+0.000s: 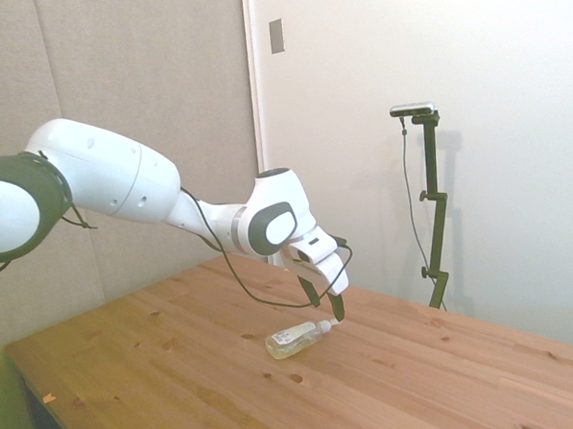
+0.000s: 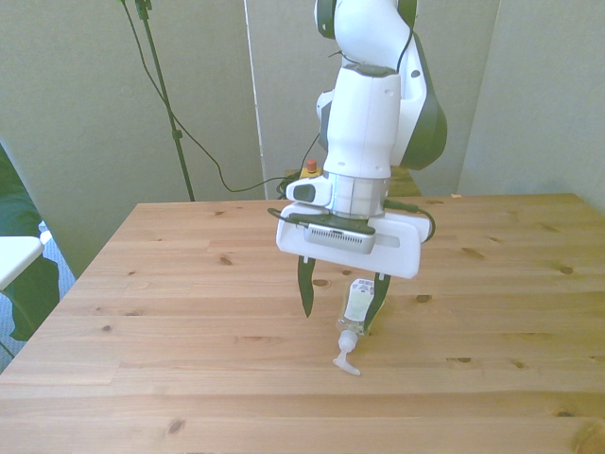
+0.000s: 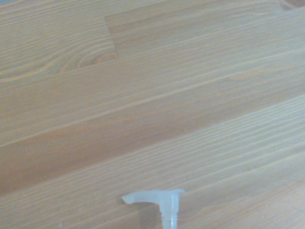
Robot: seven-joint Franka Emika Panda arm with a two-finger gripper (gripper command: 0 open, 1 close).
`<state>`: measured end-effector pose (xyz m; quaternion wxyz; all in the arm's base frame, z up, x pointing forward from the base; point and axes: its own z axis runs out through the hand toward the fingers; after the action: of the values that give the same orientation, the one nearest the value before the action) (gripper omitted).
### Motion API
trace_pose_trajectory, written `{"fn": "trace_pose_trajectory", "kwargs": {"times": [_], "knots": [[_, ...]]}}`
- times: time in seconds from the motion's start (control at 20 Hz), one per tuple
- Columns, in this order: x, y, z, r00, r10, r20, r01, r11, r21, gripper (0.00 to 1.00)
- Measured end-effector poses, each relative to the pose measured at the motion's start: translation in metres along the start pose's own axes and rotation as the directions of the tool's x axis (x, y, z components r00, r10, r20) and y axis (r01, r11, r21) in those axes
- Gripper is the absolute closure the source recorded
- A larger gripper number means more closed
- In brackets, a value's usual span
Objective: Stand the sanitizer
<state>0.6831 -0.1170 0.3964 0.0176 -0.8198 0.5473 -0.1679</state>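
Currently, side view: white arm [image 1: 106,181] comes in from the left, wrist angled down over the wooden table [image 1: 431,385]. The gripper [image 1: 326,306] hangs just above the sanitizer [image 1: 294,339], dark fingers [image 1: 308,293] spread and pointing down. The bottle lies flat on its side on the boards, yellowish liquid pooled along its length, white pump nozzle [image 1: 325,327] at the end nearest the fingertips. One fingertip sits right at the nozzle end; cannot tell from here if it touches.

Front view: gripper [image 2: 338,313] is open, jaws wide apart, nothing clamped. Finger [image 2: 304,288] on the front view's left is clear of the bottle, over bare wood. The sanitizer [image 2: 356,305] lies lengthwise toward the camera, its body against or just in front of the other finger, so it is off-centre in the gap, not between the pads evenly. Pale label faces up. The nozzle [image 2: 346,361] sticks out past the fingertips, spout turned sideways, resting on the table [image 2: 170,312].

Wrist view: only the pump nozzle [image 3: 159,200] shows, blurred, at the frame edge, on wood grain [image 3: 143,95]. Bottle body is out of frame.
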Motion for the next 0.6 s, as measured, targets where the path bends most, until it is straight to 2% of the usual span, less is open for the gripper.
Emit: {"fn": "trace_pose_trajectory", "kwargs": {"times": [0.2,0.35,0.4,0.6], "knots": [[0.001,-0.005,0.026,1.000,0.004,0.009,-0.004,1.000,-0.017,0.00],[0.002,-0.006,0.032,1.000,0.009,0.014,-0.008,1.000,-0.018,0.00],[0.002,-0.006,0.033,1.000,0.011,0.016,-0.011,1.000,-0.018,1.00],[0.005,-0.002,0.042,1.000,0.015,0.020,-0.015,0.999,-0.030,1.00]]}}
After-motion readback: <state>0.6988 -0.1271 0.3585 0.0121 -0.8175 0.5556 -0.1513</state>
